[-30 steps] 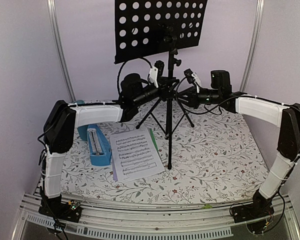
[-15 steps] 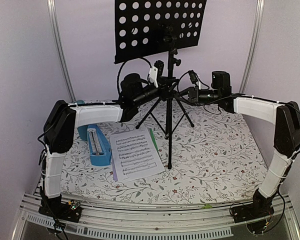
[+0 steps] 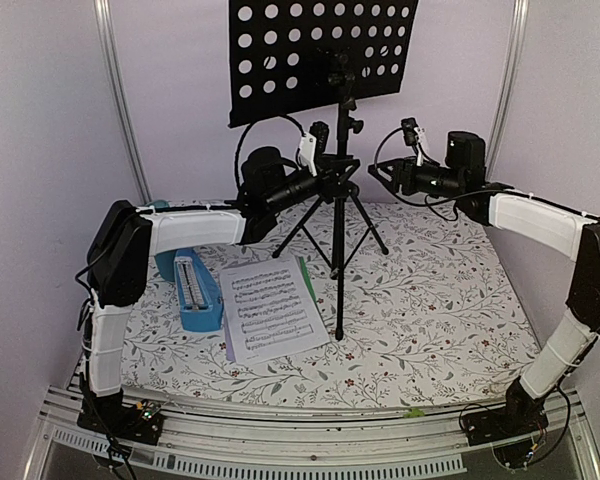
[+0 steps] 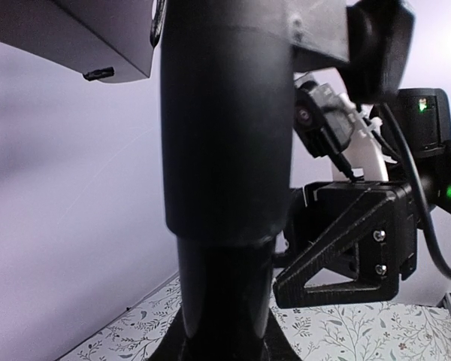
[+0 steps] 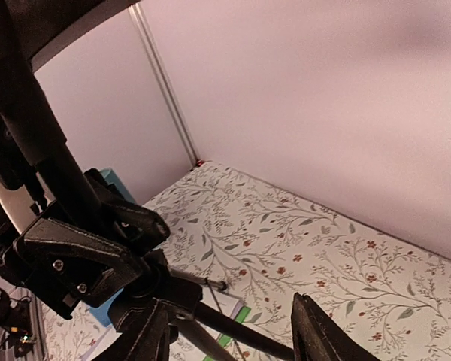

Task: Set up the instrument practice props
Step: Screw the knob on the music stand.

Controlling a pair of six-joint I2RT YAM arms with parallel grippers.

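Observation:
The black music stand (image 3: 340, 215) stands upright on its tripod at the table's middle back, with its perforated desk (image 3: 320, 55) high up. My left gripper (image 3: 328, 180) is shut on the stand's pole, which fills the left wrist view (image 4: 225, 150). My right gripper (image 3: 378, 172) hangs open just right of the pole, apart from it, with nothing between its fingers; both fingertips show in its wrist view. The sheet-music pages (image 3: 270, 308) lie flat at the front left. The blue metronome (image 3: 197, 290) lies beside them on the left.
A teal cup (image 3: 164, 262) stands behind the metronome, partly hidden by my left arm. The tripod legs (image 3: 305, 222) spread over the floral table cover (image 3: 440, 300). Walls close in at the back and on both sides.
My right gripper has opened, let go of the stand's pole and drawn back to the right and a little upward. The left gripper and the stand have not moved.

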